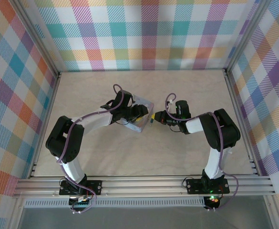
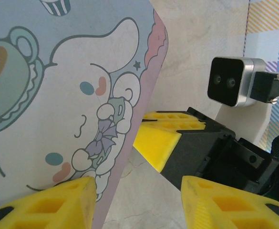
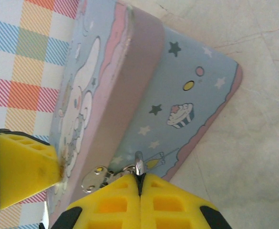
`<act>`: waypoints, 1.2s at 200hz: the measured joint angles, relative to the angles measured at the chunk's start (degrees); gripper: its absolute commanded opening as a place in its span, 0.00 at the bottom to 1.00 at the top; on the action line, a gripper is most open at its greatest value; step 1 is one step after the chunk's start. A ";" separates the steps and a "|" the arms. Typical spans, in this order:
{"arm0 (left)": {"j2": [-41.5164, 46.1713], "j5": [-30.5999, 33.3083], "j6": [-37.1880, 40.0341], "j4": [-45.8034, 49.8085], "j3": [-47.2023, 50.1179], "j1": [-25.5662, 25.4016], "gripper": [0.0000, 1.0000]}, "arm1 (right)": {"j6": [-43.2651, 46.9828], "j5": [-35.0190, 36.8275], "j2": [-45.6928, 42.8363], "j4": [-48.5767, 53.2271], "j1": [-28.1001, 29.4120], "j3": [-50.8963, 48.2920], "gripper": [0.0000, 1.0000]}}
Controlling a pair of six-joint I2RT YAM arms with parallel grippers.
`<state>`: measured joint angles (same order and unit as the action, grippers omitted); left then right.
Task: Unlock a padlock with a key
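Pinching key (image 3: 139,167) — right tool (image 3: 140,181), box (image 3: 177,95) edge

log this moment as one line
left gripper open, one finger against box | right gripper shut on thin silver piece, likely the key, by clasp | lock state: cannot tell

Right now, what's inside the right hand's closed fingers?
A thin silver tip pokes out beside the clasp of the box. The right hand covers the rest, so I cannot tell what it is.
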<state>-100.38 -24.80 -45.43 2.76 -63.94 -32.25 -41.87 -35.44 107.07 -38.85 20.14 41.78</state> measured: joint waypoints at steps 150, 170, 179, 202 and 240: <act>13.40 7.56 3.69 -0.57 1.33 1.90 0.72 | 8.33 5.29 -19.06 16.11 -1.07 -2.73 0.00; 16.96 9.66 5.16 -1.62 3.87 3.04 0.74 | 9.40 5.90 -22.49 19.26 -1.07 -2.75 0.00; 18.58 10.84 5.90 -1.84 5.18 3.50 0.75 | 9.81 6.12 -23.96 20.76 -1.07 -2.75 0.00; 22.58 13.92 8.28 -1.86 7.72 4.35 0.80 | 10.91 6.60 -27.71 25.33 -1.07 -2.75 0.00; 30.49 20.26 10.43 -2.73 12.90 6.27 0.94 | 12.85 8.20 -33.97 34.10 -1.07 -2.71 0.00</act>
<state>-69.89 -4.54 -35.00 0.03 -51.05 -25.98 -29.02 -27.24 73.10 -4.75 19.07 39.07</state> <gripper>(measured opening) 0.897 0.048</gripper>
